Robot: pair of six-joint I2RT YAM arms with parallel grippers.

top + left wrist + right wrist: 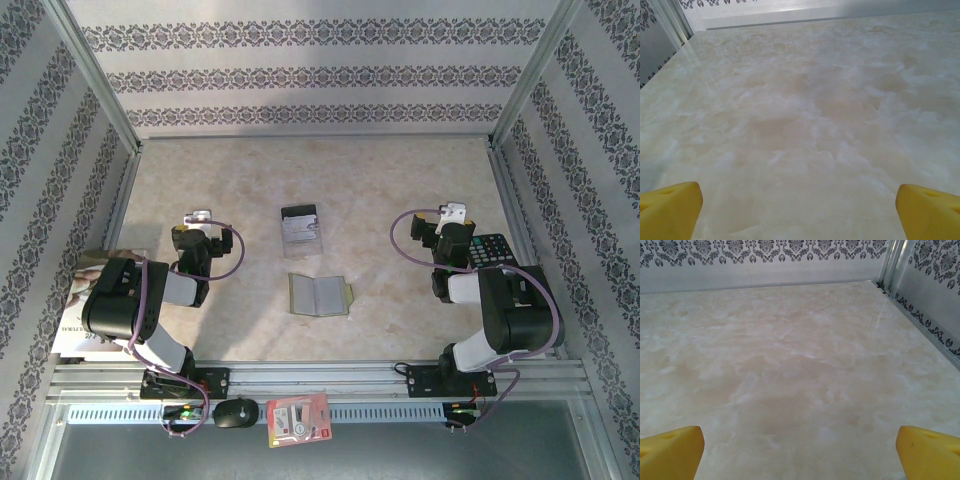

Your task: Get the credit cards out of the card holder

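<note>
The holder (318, 295) lies open on the worktop (400, 180), towards the near side, its pale pockets seemingly bare. Just beyond it lie a black card (298, 212) and a pale card (303, 236), edges meeting. The left jaws and right jaws stand spread wide, pinching nothing, well off to either side. I'd say the job looks done, though a card could hide inside.

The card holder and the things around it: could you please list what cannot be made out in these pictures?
Card holder, top view: too small to tell whether its pockets are empty.
Cards, top view: too small to count or read.
Calculator, top view: partly covered by the right arm.
Book, top view: partly covered by the left arm.
</note>
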